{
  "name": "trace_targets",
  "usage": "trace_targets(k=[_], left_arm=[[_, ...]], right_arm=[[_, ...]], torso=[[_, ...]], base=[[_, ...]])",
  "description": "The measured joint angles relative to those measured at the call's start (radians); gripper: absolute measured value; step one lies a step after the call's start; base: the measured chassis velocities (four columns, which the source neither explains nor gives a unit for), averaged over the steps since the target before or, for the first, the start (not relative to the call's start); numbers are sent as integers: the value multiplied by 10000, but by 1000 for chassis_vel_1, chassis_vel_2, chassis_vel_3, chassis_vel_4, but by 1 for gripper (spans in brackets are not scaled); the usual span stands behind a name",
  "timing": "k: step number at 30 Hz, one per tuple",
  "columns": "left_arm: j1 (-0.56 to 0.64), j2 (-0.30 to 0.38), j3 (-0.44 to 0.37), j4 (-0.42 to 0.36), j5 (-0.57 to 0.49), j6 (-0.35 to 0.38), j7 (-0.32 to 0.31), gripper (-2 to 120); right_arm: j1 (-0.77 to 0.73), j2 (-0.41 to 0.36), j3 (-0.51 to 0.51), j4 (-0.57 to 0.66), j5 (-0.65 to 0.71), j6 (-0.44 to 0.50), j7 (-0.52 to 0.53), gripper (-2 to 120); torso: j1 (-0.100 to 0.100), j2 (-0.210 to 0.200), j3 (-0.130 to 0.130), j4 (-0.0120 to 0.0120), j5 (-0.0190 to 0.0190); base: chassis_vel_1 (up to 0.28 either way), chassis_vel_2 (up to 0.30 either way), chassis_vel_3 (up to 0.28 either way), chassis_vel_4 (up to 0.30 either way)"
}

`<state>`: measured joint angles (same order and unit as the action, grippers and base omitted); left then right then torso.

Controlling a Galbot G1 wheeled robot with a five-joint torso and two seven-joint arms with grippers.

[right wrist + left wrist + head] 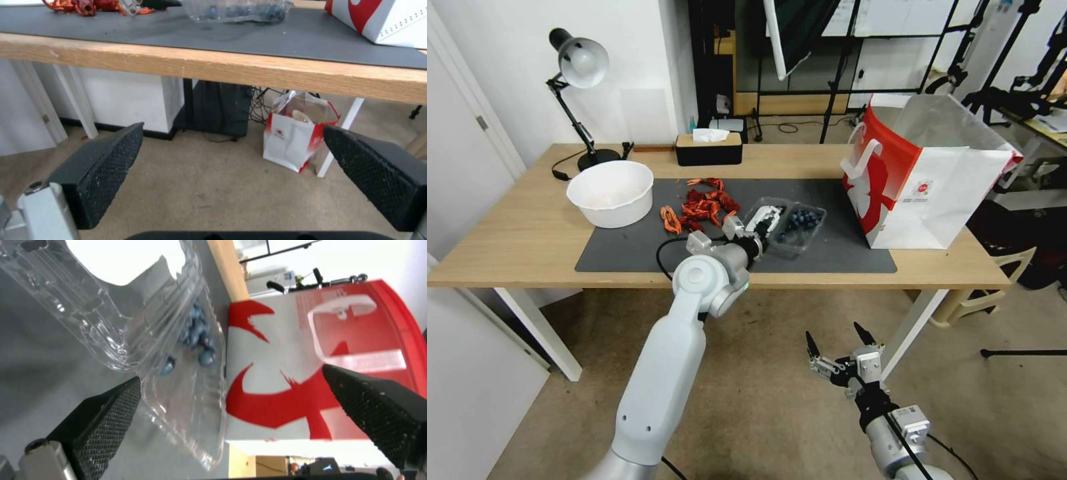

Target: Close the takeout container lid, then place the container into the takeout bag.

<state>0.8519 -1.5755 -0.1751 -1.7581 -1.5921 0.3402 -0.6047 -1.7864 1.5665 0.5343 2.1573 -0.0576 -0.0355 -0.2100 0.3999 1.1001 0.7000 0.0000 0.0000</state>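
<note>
Head view, starting nearest: the right gripper (834, 340) hangs low in front of the table (514, 233), below its front edge and over the carpet, its two black fingers spread wide with nothing between them. The right wrist view agrees, with both pads apart and the floor and the table's front edge beyond them.

Farther in, the left arm reaches over the table's front edge onto the dark mat (840, 253). The left gripper (768, 223) sits at the takeout container (800, 227), which lies open on the mat, blueberries showing in the half toward the bag. The lid (760, 215) lies flat beside that half, on the side toward the red crayfish (704, 207), and the gripper is over it. In the left wrist view the fingers (106, 413) stand wide apart, one pad at the edge of the clear plastic, the other well off toward the bag; whether that pad touches the plastic is unclear. Nothing is gripped.

On the mat's right end stands the takeout bag (920, 193), upright and open at the top, near the container but apart from it.

Left of the crayfish sits a white bowl (610, 193). At the table's far edge are a black tissue box (708, 148) and a desk lamp (579, 67).
</note>
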Motion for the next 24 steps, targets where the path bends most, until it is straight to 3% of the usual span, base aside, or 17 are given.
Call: trace_targets(k=[20, 24], left_arm=[[416, -325, 836, -434, 613, -147, 219, 100], [598, -217, 830, -1001, 589, -190, 319, 100]], right_arm=[[-117, 126, 18, 10, -155, 106, -13, 100], [-105, 115, 28, -15, -155, 106, -35, 100]], torso=[[2, -1, 0, 0, -1], [1, -2, 0, -1, -1]], base=[[0, 0, 0, 0], [0, 0, 0, 0]])
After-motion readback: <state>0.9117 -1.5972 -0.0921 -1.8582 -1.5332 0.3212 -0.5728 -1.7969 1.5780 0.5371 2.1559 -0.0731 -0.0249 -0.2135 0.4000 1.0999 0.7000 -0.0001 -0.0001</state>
